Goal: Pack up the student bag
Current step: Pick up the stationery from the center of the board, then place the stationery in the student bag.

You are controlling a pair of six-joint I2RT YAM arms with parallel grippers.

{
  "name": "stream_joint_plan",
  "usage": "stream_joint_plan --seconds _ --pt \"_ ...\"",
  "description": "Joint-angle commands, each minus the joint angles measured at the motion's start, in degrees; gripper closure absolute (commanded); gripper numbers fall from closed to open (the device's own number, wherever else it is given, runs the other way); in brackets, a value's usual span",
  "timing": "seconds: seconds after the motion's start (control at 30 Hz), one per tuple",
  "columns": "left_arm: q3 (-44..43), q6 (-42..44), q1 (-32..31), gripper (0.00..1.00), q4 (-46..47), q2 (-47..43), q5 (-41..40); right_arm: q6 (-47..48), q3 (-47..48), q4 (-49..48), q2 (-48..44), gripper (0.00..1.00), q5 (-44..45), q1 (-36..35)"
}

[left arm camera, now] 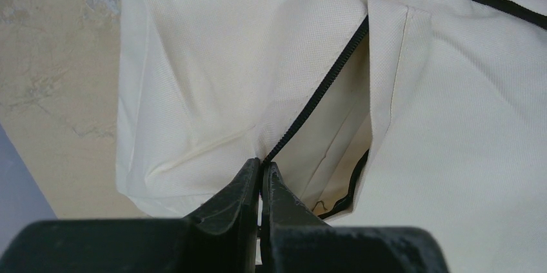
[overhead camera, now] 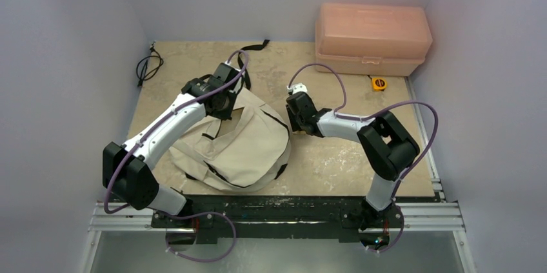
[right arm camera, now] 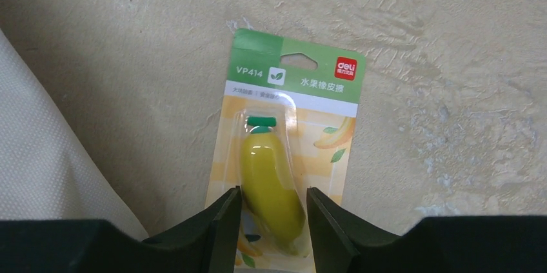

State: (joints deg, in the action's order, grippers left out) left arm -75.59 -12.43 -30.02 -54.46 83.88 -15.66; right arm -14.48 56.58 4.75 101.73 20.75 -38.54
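Student bag [overhead camera: 245, 144]: 1 | banana eraser pack [right arm camera: 284, 157]: 1 | pink box [overhead camera: 373, 31]: 1

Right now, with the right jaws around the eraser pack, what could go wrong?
The right jaws straddle the rounded blister of the eraser pack; it may slip, or the pack may twist.
The left jaws pinch the student bag at its zipper; the narrow opening may catch the pack.

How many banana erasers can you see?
1. The banana eraser lies in its packet on the table, between the fingers of the right gripper, beside the student bag. More may hide inside it.
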Motion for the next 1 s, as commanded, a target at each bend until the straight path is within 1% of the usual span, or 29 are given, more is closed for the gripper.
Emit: stream_joint_plan --seconds 0.0,0.1,0.23,0.37,0.43,0.7,0.8,0.87,0.97 --pt "0.0 -0.1 0.3 1.0 0.9 -2.6 0.8 0.6 1.4 -2.4 0.8 0.56 2.2 -0.1" --pt "0.1 -0.1 0.3 1.0 0.9 -2.7 0.7 0.6 1.1 -2.5 0.7 0.63 2.4 -0.1" --pt "0.2 -0.3 0.3 1.0 1.1 -3.2 0.6 -0.3 0.7 -1.9 -0.5 0.76 3.3 -0.1" --pt "0.3 -0.3 0.3 1.0 1.3 -3.6 0.2 -1.3 0.1 -0.3 -3.9 0.9 3.3 -0.1" --pt "0.3 -0.4 0.3 1.0 1.2 -3.8 0.2 -1.5 -0.5 0.3 -6.5 0.99 3.2 0.0" --pt "0.3 -0.4 0.3 1.0 1.4 -3.9 0.5 -0.3 2.8 6.8 -16.6 1.0 4.1 -0.1" --pt "0.3 -0.5 0.3 1.0 1.3 -3.9 0.5 0.5 3.9 6.1 -20.4 1.0 -6.0 -0.2" --pt "0.3 -0.5 0.4 1.0 1.3 -4.0 0.5 0.8 3.6 3.4 -22.6 1.0 -15.8 -0.6" --pt "0.3 -0.5 0.4 1.0 1.4 -3.9 0.8 1.0 3.6 -0.5 -24.4 1.0 -25.8 -4.2"
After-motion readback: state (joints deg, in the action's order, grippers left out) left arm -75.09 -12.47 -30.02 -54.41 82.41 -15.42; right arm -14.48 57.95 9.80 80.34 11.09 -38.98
